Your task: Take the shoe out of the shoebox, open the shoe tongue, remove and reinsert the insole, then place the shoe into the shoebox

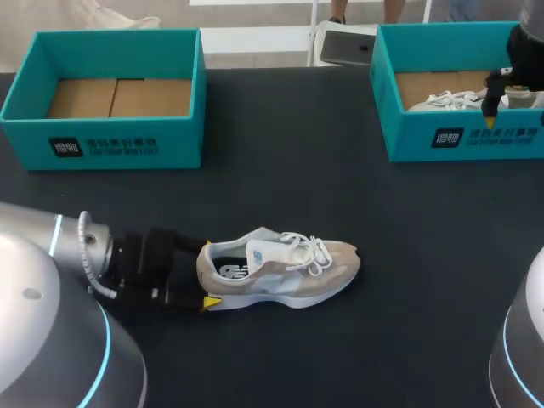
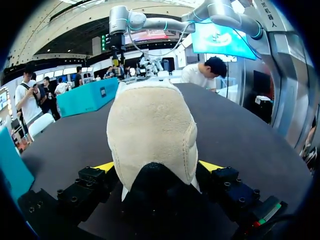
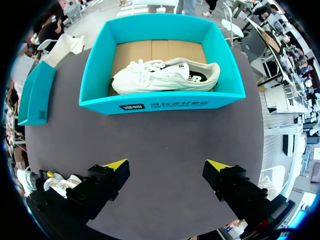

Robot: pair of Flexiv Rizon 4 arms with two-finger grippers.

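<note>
Left gripper (image 2: 158,166): clamped on the shoe (image 1: 280,270) heel; long axis runs straight ahead, toe farthest.
Right gripper (image 3: 167,171): released, well apart, facing a shoebox (image 3: 160,105).

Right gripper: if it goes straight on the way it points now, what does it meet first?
Most likely the bare dark table, just short of the teal shoebox. The right gripper is open, nothing between its fingers. Depth is unclear, so the box wall could come first.
</note>
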